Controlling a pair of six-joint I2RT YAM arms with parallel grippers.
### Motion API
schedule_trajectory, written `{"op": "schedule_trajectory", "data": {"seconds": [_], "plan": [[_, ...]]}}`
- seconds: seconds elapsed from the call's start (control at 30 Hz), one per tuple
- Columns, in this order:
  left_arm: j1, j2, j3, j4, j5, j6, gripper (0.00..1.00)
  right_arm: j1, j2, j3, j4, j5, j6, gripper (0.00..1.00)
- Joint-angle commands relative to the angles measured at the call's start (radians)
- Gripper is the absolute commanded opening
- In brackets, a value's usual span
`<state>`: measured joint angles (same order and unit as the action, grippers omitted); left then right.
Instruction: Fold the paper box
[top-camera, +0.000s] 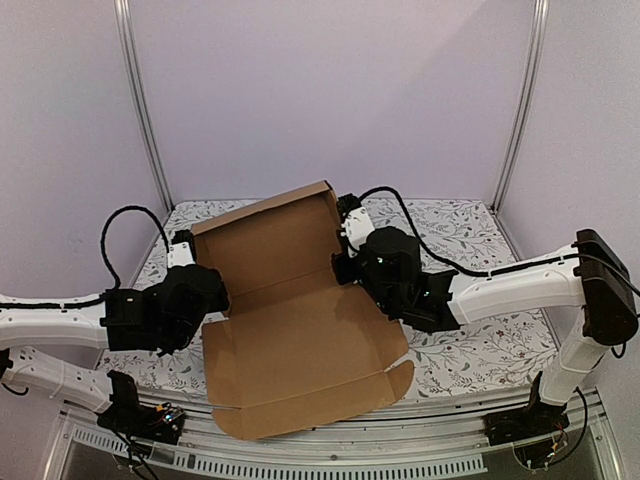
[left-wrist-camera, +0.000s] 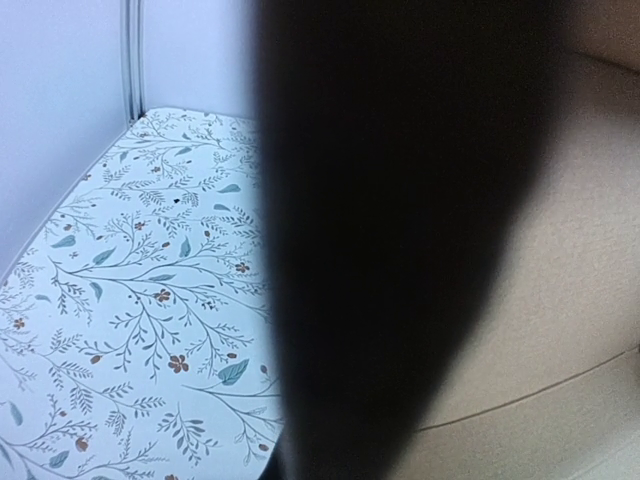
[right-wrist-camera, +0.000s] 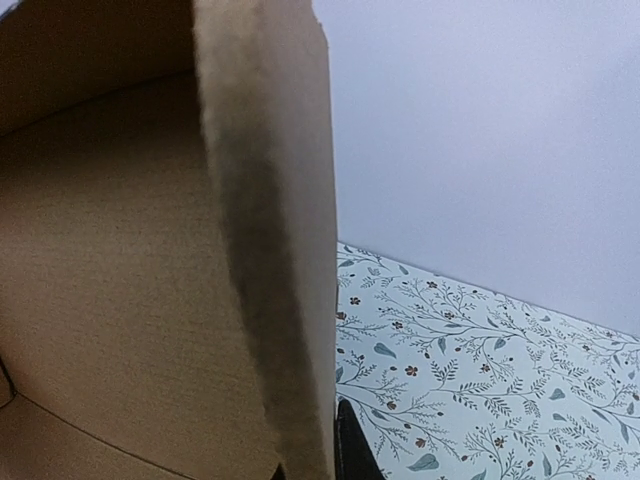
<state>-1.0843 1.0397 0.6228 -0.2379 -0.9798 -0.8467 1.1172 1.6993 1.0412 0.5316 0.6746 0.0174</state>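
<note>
The paper box (top-camera: 300, 340) lies open on the table, its brown back panel tilted up toward the rear wall. My right gripper (top-camera: 345, 262) sits at the panel's right edge. In the right wrist view a side flap (right-wrist-camera: 270, 250) stands edge-on between the jaws, with one black finger (right-wrist-camera: 352, 452) pressed against it, so the right gripper (right-wrist-camera: 325, 450) is shut on the flap. My left gripper (top-camera: 212, 298) is at the box's left edge. In the left wrist view a dark blurred shape fills the middle where the left gripper (left-wrist-camera: 390, 420) closes, and cardboard (left-wrist-camera: 590, 250) lies to its right.
The table (top-camera: 470, 240) has a white floral cover, seen also in the left wrist view (left-wrist-camera: 150, 300) and the right wrist view (right-wrist-camera: 500, 380). Lilac walls with metal corner posts (top-camera: 140, 110) close in the back and sides. The box's front flap (top-camera: 400, 380) reaches the near table edge.
</note>
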Motion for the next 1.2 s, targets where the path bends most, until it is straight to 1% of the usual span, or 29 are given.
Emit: {"op": "schedule_trajectory", "data": {"seconds": [0.0,0.03,0.1,0.4,0.47,0.67,0.73,0.77,0.83,0.93,1.0,1.17], "plan": [[-0.017,0.022,0.035,0.026,0.087,0.02,0.0,0.034,0.014,0.043,0.038,-0.092,0.045,0.0],[-0.016,0.025,0.036,0.027,0.087,0.019,0.0,0.038,0.016,0.045,0.038,-0.084,0.049,0.0],[-0.016,0.033,0.041,0.026,0.087,0.017,0.05,0.044,0.024,0.047,0.038,-0.075,0.05,0.0],[-0.013,0.036,0.048,0.011,0.092,0.011,0.35,0.051,0.037,0.042,0.038,-0.024,0.048,0.0],[-0.012,0.034,0.046,0.005,0.095,0.005,0.4,0.05,0.041,0.041,0.036,-0.008,0.046,0.0],[-0.012,0.002,0.042,-0.053,0.115,-0.017,0.53,0.049,0.065,0.056,0.021,0.05,0.025,0.0],[-0.012,-0.023,0.04,-0.083,0.124,-0.017,0.56,0.041,0.074,0.061,0.018,0.059,0.009,0.0],[-0.011,-0.035,0.04,-0.101,0.126,-0.018,0.59,0.034,0.078,0.06,0.016,0.055,0.006,0.0],[-0.01,-0.069,0.036,-0.135,0.132,-0.018,0.62,0.02,0.08,0.058,0.013,0.044,0.009,0.0],[-0.005,-0.118,0.03,-0.181,0.158,0.0,0.64,-0.009,0.084,0.054,0.008,0.017,0.01,0.0],[0.0,-0.144,0.029,-0.224,0.189,0.016,0.67,-0.028,0.084,0.049,0.008,-0.013,0.009,0.0],[0.004,-0.229,0.035,-0.308,0.271,0.049,0.69,-0.085,0.095,0.026,0.019,-0.095,0.012,0.0]]}}
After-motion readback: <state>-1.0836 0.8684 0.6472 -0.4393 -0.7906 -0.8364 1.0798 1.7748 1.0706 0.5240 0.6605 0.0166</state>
